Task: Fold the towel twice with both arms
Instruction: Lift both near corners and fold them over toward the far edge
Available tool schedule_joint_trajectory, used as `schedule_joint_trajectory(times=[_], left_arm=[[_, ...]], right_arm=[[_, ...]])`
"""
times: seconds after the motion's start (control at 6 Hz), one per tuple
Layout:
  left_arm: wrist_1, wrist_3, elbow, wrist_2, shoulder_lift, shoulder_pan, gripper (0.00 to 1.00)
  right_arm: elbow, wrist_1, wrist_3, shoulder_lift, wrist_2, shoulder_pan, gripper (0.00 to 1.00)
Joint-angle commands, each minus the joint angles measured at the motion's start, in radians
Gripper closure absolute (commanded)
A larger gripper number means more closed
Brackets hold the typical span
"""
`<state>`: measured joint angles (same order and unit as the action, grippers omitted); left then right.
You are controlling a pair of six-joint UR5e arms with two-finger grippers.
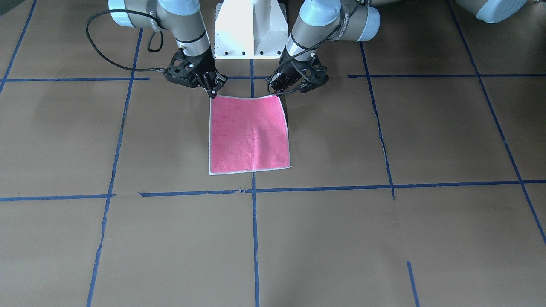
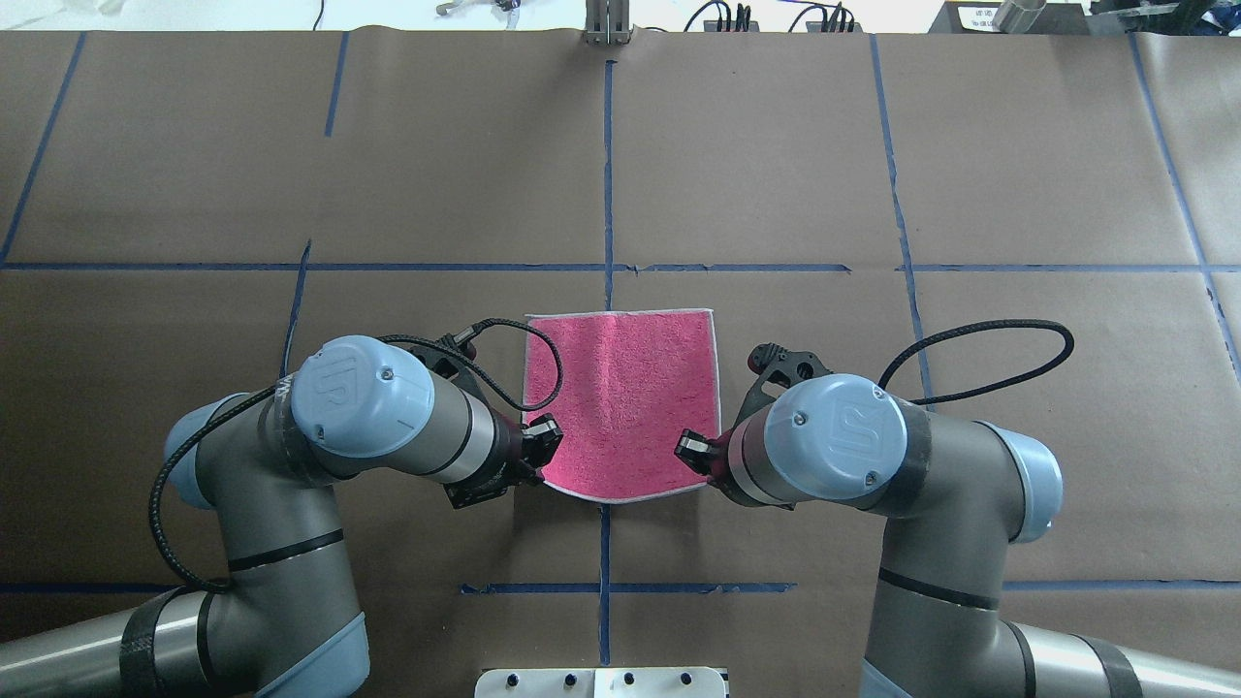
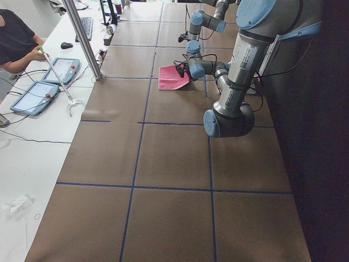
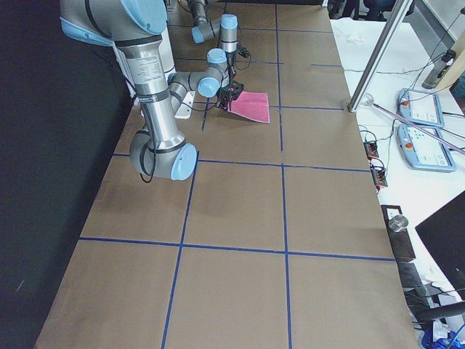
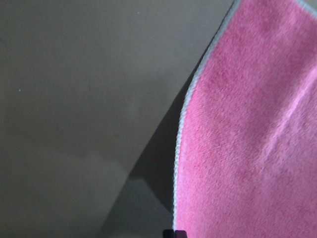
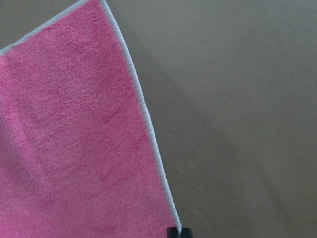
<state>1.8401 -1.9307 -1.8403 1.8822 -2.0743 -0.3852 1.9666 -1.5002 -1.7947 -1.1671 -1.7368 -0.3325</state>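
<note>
The brown paper-covered bench (image 2: 873, 145) fills the overhead view, marked off by blue tape lines (image 2: 608, 174). The white pedestal (image 1: 249, 30) sits at the 6 o'clock edge of that view.

The left arm (image 2: 368, 407) comes in from 7 o'clock and the right arm (image 2: 843, 436) from 5 o'clock. Their wrists turn inward toward each other. A black cable (image 2: 979, 334) loops out from the right wrist toward 2 o'clock.

The towel (image 2: 625, 388) sits between the two wrists, just toward 6 o'clock of the bench's middle, astride the centre tape line and pink face up. Its 12 o'clock edge lies flat on the bench. Its 6 o'clock edge is raised off the surface and sags in a shallow curve between the two grips. In the left wrist view a dark shadow lies on the bench under the lifted side.

The left jaws are clenched on the towel's 7 o'clock corner and the right jaws on its 5 o'clock corner. In each wrist view the whitish hem (image 5: 179, 144) runs straight down into the black tip at the bottom of the frame.
</note>
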Motion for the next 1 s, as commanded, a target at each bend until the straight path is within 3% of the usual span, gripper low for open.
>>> schedule_joint_trajectory(times=[0.0, 0.33, 0.67, 0.83], left_arm=[[-0.001, -0.008, -0.017, 0.0, -0.001, -0.013, 1.0], [0.011, 0.002, 0.018, 0.0, -0.012, -0.079, 1.0], [0.013, 0.001, 0.117, -0.011, -0.093, -0.124, 1.0], [0.03, -0.001, 0.162, -0.059, -0.119, -0.129, 1.0]], right_arm=[[0.023, 0.0, 0.0, -0.006, -0.001, 0.013, 0.99], [-0.017, 0.002, 0.009, 0.021, -0.001, -0.09, 0.99], [-0.162, 0.009, 0.014, 0.13, -0.03, -0.17, 1.0], [-0.199, 0.009, 0.03, 0.148, -0.03, -0.193, 1.0]])
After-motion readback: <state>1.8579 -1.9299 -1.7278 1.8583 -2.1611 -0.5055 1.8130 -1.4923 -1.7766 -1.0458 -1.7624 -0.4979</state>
